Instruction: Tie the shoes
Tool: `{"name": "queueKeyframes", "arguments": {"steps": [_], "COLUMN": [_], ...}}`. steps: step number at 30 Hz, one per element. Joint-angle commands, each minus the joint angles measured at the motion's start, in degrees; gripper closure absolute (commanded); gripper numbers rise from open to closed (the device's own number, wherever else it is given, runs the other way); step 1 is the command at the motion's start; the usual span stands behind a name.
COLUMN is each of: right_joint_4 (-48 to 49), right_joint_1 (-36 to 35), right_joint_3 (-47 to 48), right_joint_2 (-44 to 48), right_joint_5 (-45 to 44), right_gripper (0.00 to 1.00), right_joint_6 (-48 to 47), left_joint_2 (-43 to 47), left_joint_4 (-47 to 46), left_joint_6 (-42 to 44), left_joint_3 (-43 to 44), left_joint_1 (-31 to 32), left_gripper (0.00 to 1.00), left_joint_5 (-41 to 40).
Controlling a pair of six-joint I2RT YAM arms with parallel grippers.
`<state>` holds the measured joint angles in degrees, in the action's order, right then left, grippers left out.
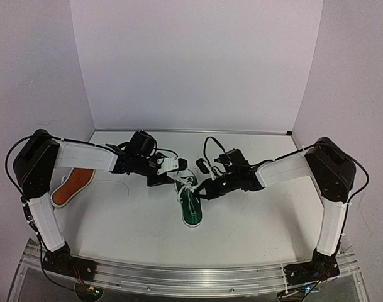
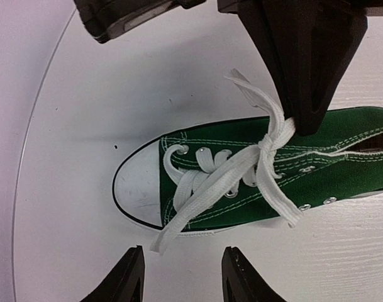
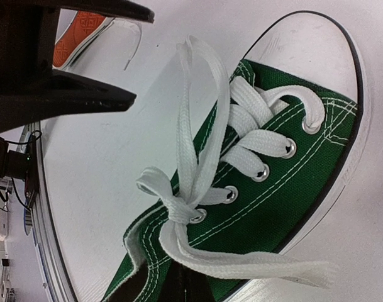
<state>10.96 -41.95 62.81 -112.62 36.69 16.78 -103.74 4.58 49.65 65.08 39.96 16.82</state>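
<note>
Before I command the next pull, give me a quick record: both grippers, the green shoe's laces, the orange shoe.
green shoe: upright on its sole, mid-scene
laces: one knot, with a loop rising from it; loose ends trail off both sides
left gripper: open, empty, beside the green shoe's toe end
right gripper: shut, tip at the laces beside the knot; the pinch itself is not clear
orange shoe: far left, apart from both grippers

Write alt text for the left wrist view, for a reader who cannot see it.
A green shoe lies on a white table, toe to the left, its white laces loosely knotted. The right gripper, from above, is shut on the laces by the knot; the open left gripper below holds nothing.
</note>
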Motion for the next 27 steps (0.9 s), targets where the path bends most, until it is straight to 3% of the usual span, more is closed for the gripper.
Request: {"name": "queueKeyframes", "arguments": {"steps": [1,19,27], "right_joint_4": [-0.49,-0.77,-0.91], "right_joint_1": [-0.41,-0.47,-0.42], "right_joint_3": [1.53,1.49,1.35], "right_joint_2": [0.38,0.17,0.56], "right_joint_5": [0.32,0.2,-0.03], "right_gripper": [1.0,1.0,1.0], "right_joint_6": [-0.34,-0.34,-0.34], "left_joint_2": [-1.69,-6.86,-7.49], "left_joint_4": [2.45,5.01,6.37], "left_joint_6": [2.83,6.7,8.13], "left_joint_3": [3.87,10.13,11.02], "left_joint_1": [0.81,2.62,2.98], "left_gripper": [0.56,0.57,0.79], "left_joint_5": [0.05,-1.11,-1.49]}}
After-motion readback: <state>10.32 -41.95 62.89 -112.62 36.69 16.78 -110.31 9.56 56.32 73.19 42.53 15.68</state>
